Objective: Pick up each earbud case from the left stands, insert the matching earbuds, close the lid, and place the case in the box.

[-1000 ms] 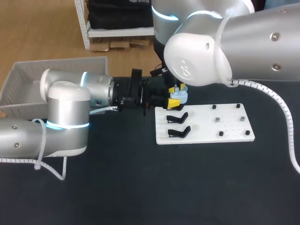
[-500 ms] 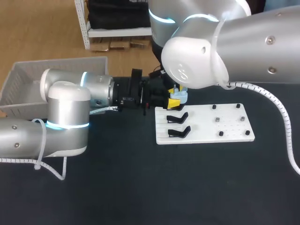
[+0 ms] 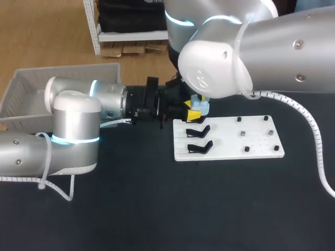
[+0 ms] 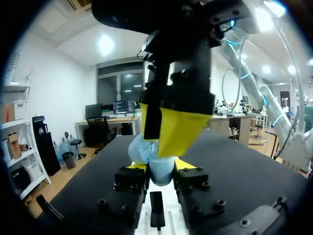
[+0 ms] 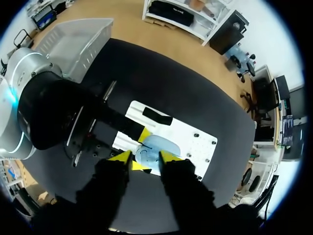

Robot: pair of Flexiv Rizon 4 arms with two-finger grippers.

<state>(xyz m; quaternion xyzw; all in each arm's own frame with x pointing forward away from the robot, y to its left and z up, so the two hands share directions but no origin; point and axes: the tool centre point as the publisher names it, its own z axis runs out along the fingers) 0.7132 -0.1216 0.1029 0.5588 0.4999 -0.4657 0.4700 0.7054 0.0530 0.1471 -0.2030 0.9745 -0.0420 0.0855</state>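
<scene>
- Now your left gripper [image 4: 160, 169] is closed on the small pale blue plastic earbud case [image 4: 143, 149], just over a corner of the flat white stand plate [image 3: 230, 138].
- Your right gripper [image 5: 145, 156] meets the case from above; you cannot tell if it grips.

The left gripper [image 4: 156, 169] clamps a pale blue case [image 4: 149, 155] from both sides; the right gripper [image 4: 158, 130] hangs at its top, a white stand [image 4: 156, 216] below
</scene>
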